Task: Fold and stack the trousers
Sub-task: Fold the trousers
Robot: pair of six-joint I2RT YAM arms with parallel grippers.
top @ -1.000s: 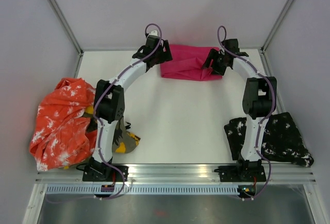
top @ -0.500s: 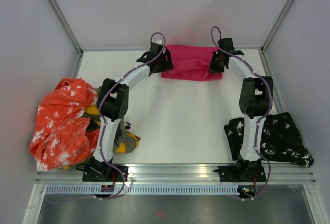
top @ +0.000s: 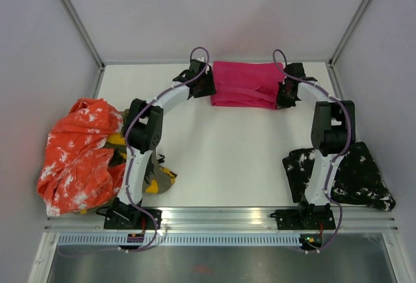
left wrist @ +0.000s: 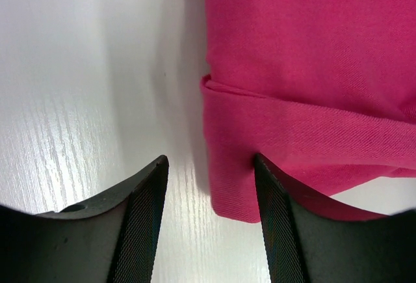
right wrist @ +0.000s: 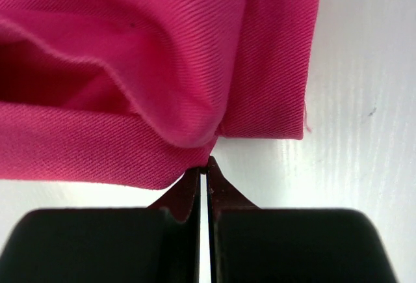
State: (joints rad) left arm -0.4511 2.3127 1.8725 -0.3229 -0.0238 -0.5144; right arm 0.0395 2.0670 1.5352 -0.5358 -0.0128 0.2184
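The magenta-pink trousers [top: 246,84] lie folded at the back middle of the table. My left gripper [top: 204,85] is at their left end and stands open. In the left wrist view the cloth's near corner [left wrist: 237,192] reaches in between the fingers [left wrist: 144,211] and rests against the right one. My right gripper [top: 285,94] is at the right end, shut, and its tips [right wrist: 207,164] pinch the puckered lower edge of the magenta cloth [right wrist: 130,68].
Orange-white mottled trousers [top: 75,156] are heaped at the left wall. An olive-yellow camouflage pair [top: 160,179] lies beside the left arm's base. A black pair with white splatters [top: 354,172] lies at the front right. The enclosure walls stand close on three sides.
My right gripper has shut on the cloth's right end and moved right and nearer, and the magenta pair shifted right with it. My left gripper followed to the pair's left end.
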